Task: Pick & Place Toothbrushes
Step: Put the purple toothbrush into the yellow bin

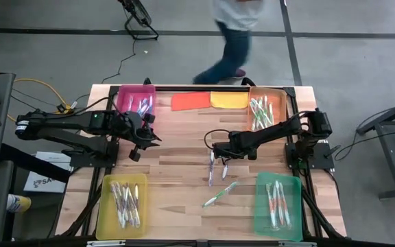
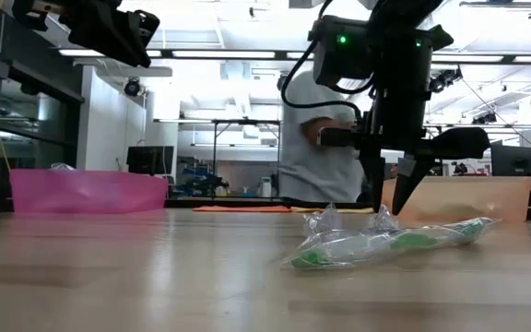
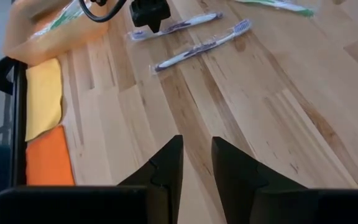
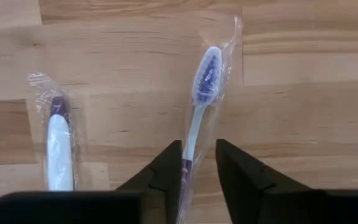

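A purple toothbrush (image 4: pixel 199 106) in a clear wrapper lies flat mid-desk (image 1: pixel 184 137), its brush end pointing away from the right hand (image 4: pixel 196 167). That hand reaches down with fingers apart around the handle. The left hand (image 3: pixel 195 163) hangs over bare wood, fingers slightly apart, holding nothing.

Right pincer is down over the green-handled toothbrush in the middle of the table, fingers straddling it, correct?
Not the green one. The right wrist view shows the right pincer open astride a purple-handled toothbrush in clear wrap. The green toothbrush lies apart, nearer the green tray, in the high view.
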Motion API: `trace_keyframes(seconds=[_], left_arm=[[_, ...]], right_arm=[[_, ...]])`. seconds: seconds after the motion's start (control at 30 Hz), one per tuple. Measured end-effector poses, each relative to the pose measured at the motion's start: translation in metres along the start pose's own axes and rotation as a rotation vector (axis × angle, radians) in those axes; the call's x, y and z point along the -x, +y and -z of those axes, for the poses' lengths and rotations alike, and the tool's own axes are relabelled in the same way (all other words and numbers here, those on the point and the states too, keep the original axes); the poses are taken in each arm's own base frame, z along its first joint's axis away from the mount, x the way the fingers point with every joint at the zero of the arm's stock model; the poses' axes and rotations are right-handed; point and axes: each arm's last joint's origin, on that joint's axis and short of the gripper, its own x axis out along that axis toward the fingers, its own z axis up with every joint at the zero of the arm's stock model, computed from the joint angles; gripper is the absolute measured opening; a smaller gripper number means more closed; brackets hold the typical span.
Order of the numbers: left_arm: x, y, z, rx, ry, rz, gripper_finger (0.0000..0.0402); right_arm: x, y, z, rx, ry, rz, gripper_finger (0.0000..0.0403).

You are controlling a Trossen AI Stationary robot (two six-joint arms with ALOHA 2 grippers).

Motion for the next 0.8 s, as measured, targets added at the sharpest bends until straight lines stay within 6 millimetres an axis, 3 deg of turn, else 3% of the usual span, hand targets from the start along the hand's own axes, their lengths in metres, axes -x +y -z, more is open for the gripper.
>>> trace_keyframes(seconds=[0.33, 0.6, 0.8], left_arm=[[0.000, 0.000, 0.000, 0.015, -0.002, -0.001, 0.0080], [0.000, 0.000, 0.000, 0.022, -0.002, -0.002, 0.0080], [0.000, 0.001, -0.002, 0.023, -0.014, -0.011, 0.0081]], right_arm=[[0.000, 0.000, 0.000, 0.027, -0.003, -0.001, 0.0011], [0.002, 0.000, 0.001, 0.058, 0.022, -0.007, 0.0003], [0.033, -0.003, 0.001, 0.101, -0.023, -0.118, 0.0003]])
